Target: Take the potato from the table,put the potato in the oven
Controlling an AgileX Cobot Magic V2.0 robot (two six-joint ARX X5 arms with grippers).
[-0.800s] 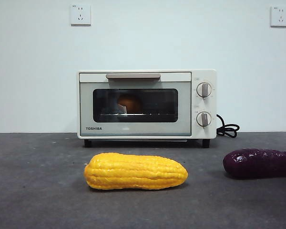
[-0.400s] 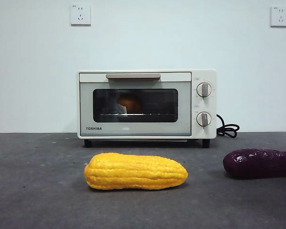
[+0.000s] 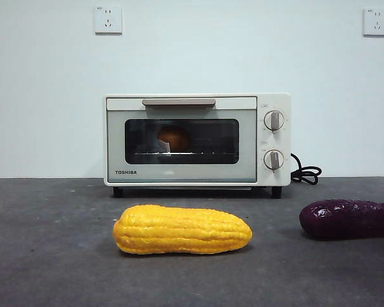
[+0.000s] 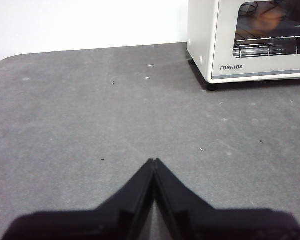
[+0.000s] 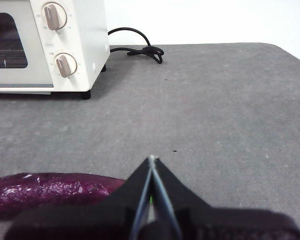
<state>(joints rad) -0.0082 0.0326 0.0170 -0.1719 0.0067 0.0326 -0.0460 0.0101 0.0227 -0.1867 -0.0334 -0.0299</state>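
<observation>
The cream-white TOSHIBA oven stands at the back of the dark grey table with its door closed. Behind the dark glass, the orange-brown potato rests on the rack; the left wrist view also shows the potato through the window. My left gripper is shut and empty, held low over bare table left of the oven. My right gripper is shut and empty too, hovering just past the purple eggplant, right of the oven. Neither arm appears in the front view.
A long yellow corn cob lies in front of the oven. The dark purple eggplant lies at the right edge. The oven's black cord coils behind its right side. Two wall sockets sit high on the white wall.
</observation>
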